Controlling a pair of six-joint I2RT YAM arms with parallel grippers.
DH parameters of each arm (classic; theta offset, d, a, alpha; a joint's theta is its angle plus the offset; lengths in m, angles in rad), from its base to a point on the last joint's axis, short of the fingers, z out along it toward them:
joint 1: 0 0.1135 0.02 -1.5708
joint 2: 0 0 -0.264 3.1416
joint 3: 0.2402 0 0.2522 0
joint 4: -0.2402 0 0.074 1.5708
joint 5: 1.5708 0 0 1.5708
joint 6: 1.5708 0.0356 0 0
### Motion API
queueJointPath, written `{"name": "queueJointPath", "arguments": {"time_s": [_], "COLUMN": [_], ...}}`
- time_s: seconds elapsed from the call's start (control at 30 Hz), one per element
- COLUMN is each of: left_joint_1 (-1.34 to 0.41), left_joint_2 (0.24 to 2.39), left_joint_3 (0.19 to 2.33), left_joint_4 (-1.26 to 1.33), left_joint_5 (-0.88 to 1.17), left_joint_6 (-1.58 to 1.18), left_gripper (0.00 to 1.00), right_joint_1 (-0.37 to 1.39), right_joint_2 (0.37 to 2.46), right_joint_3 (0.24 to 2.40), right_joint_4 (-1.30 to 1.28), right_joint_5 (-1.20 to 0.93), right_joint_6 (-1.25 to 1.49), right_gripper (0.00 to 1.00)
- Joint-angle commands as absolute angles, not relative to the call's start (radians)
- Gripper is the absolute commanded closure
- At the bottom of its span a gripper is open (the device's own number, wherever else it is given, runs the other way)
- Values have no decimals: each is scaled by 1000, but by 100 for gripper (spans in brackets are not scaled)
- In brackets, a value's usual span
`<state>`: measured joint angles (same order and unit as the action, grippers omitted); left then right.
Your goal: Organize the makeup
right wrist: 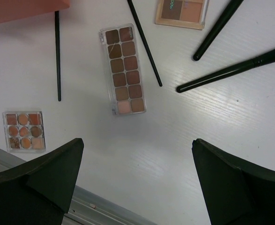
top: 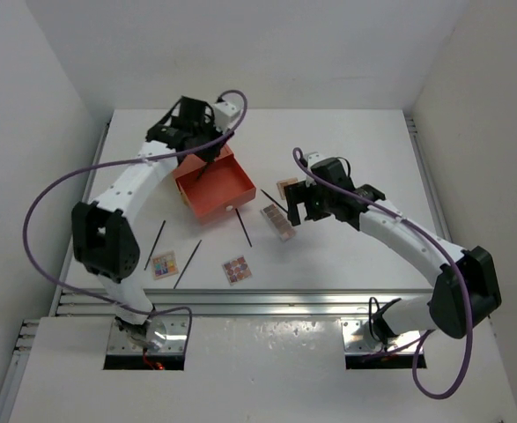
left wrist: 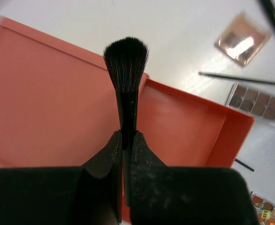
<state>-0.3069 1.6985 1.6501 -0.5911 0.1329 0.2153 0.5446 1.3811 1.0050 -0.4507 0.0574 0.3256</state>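
I hold a black brush (left wrist: pixel 126 70) by its handle between the closed fingers of the left gripper (left wrist: pixel 126 140), bristles pointing out past the tips over the orange box (left wrist: pixel 48 108). The right gripper (right wrist: pixel 137 145) is spread wide and holds nothing. The long palette (right wrist: pixel 123 70) lies just beyond the gap between its fingers, and a small square palette (right wrist: pixel 24 131) lies beside one fingertip.

White table (top: pixel 346 256) under palettes (top: pixel 276 222), sticks (top: pixel 155 244), orange box (top: pixel 218 187).

Top view overhead, wide; wrist views close, share long palette (right wrist: pixel 123 70).
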Motion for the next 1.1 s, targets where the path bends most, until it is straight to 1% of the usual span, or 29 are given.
{"name": "queueJointPath", "arguments": {"time_s": [0.0,0.07,0.1,0.3,0.43,0.5,0.53,0.6,0.63,0.7,0.73,0.8,0.83,0.93,0.97,1.0,1.07], "left_joint_1": [-347,-368,-368,-357,-357,-357,-357,-357,-357,-357,-357,-357,-357,-325,-302,-290,-261], "left_joint_2": [1768,1778,1778,1755,1718,1707,1707,1698,1698,1687,1687,1678,1678,1645,1631,1593,1542], "left_joint_3": [1674,1664,1654,1641,1589,1566,1553,1552,1552,1552,1563,1607,1629,1706,1719,1729,1718], "left_joint_4": [-637,-637,-637,-637,-637,-637,-637,-637,-637,-637,-637,-646,-646,-655,-655,-655,-655], "left_joint_5": [97,97,97,97,87,75,63,49,49,40,40,40,40,29,20,20,9], "left_joint_6": [205,218,218,184,164,164,155,155,146,146,137,137,127,98,80,71,71], "left_gripper": [99,90,89,89,88,83,75,66,58,49,42,38,33,33,31,30,27], "right_joint_1": [535,535,537,537,535,537,537,535,532,537,535,535,535,534,538,537,537], "right_joint_2": [1347,1325,1313,1284,1282,1284,1281,1275,1272,1270,1267,1261,1258,1247,1246,1246,1238], "right_joint_3": [1008,988,983,962,963,965,963,959,956,956,957,960,957,950,950,951,950], "right_joint_4": [-451,-449,-445,-454,-453,-453,-456,-456,-457,-462,-466,-474,-479,-483,-483,-491,-500], "right_joint_5": [51,63,66,86,83,78,80,80,83,81,81,87,87,92,95,98,103], "right_joint_6": [357,367,365,365,365,365,365,365,365,361,360,359,360,360,359,357,359], "right_gripper": [1,1,1,1,1,0,0,0,0,0,0,0,0,0,0,0,0]}}
